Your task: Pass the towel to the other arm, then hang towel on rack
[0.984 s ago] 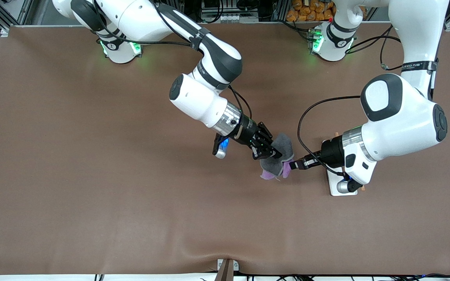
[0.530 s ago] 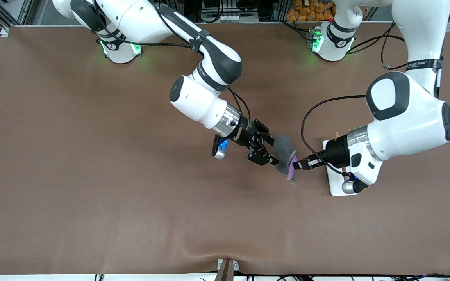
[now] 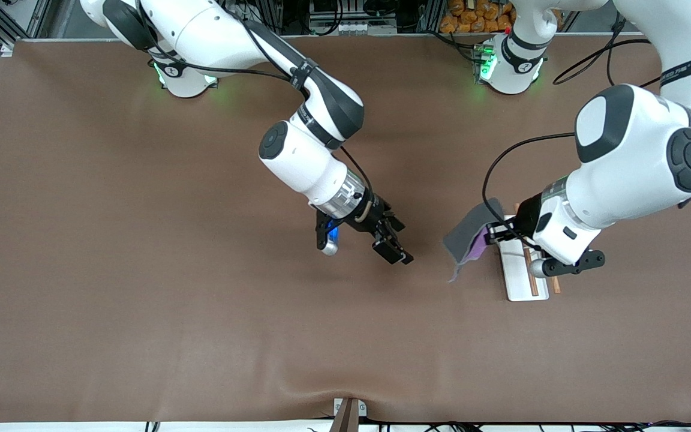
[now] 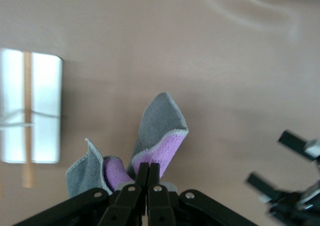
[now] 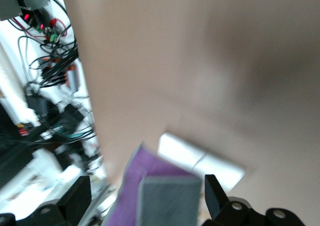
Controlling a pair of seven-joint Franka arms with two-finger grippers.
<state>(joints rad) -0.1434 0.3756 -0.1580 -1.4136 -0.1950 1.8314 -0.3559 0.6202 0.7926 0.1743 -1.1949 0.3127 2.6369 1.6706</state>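
The towel, dark grey with a purple inner face, hangs folded from my left gripper, which is shut on its edge above the table beside the rack. The left wrist view shows the closed fingers pinching the towel, with the white rack beside it. The rack's white base and brown rods lie partly under the left wrist. My right gripper is open and empty above the table's middle, apart from the towel. Its wrist view shows the towel and the rack past the open gripper.
The brown table mat is bare around my right gripper. The arms' bases stand along the table's edge farthest from the front camera, with cables and equipment past it. A small bracket sits at the mat's nearest edge.
My right gripper has let go of the towel, opened and drawn back toward the right arm's end. My left gripper has carried the towel toward the rack.
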